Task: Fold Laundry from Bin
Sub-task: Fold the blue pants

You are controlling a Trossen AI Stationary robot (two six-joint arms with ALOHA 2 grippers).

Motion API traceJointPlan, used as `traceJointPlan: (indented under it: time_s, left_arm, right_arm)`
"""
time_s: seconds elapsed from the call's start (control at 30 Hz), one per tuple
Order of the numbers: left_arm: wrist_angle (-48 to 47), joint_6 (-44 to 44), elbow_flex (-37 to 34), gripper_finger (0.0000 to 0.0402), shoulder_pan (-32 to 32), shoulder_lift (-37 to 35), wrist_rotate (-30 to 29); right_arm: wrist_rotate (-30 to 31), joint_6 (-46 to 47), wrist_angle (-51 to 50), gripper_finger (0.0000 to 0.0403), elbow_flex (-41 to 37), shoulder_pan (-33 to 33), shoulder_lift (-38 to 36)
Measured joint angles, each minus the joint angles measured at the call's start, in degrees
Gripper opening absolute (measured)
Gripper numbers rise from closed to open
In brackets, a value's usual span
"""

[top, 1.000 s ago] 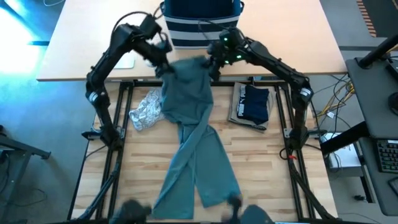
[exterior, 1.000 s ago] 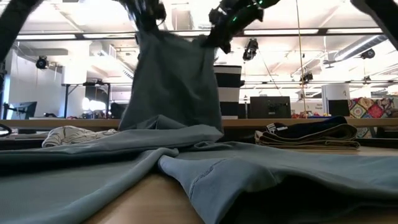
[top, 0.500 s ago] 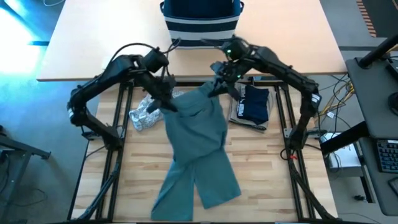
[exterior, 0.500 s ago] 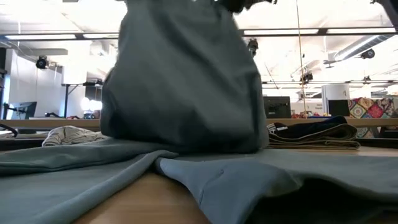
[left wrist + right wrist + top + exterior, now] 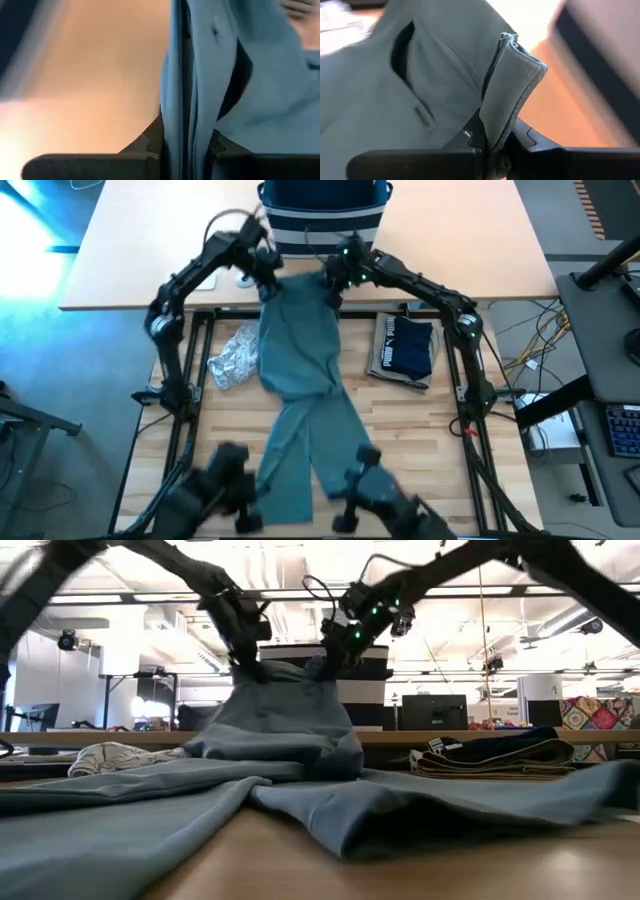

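- Both arms hold the teal-green trousers [image 5: 298, 350] up by the waistband at the far side of the table, just in front of the striped bin [image 5: 322, 220]; the legs trail down the wood toward the near edge.
- The left gripper [image 5: 268, 283] is clamped on one corner of the waistband, cloth running straight down between its fingers in its own wrist view.
- The right gripper [image 5: 331, 283] is closed on the other corner, a thick folded hem pinched in its jaws.
- Risk, as I judge it: the left pinch looks thin, only an edge of fabric, so a sharp tug could pull that corner free and drop the waist in a heap.
- The legs lie apart near the bottom, but the cloth is bunched below the seat; laying the garment down like this would likely set a crooked fold.
- A swing sideways could drag cloth over the folded navy garment [image 5: 407, 348] or the grey-white patterned one [image 5: 235, 357] beside it.
- Hard to make out: the bin's inside is cut off at the top, so I cannot tell what remains in it; dark blurred shapes at the near edge hide the trouser cuffs.
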Motion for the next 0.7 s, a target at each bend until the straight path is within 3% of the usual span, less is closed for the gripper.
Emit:
traceJointPlan:
  time_s: [0.17,0.2,0.33,0.53,0.7]
  left_arm:
    - [-1.02,-1.11,22.06,0.0036,3.64,15.62,-5.13]
    - [1.32,-3.23,23.32,0.0036,4.26,17.56,-5.42]
    - [14.53,-6.51,14.97,0.0043,5.38,16.81,-9.06]
    - [14.43,-8.39,12.21,0.0089,6.27,17.01,-13.42]
    - [10.62,-13.85,15.12,0.0152,7.37,17.04,-14.9]
  right_arm:
    - [2.83,-2.55,8.98,0.0023,5.1,-3.85,6.33]
    - [3.5,-2.47,9.91,0.0023,6.11,-4.42,7.77]
    - [5.04,-0.69,11.01,0.0034,10.65,-5.65,12.88]
    - [7.35,6.23,8.37,0.0083,16.35,-6.88,19.29]
    - [7.7,13.06,6.62,0.0145,17.52,-7.67,19.72]
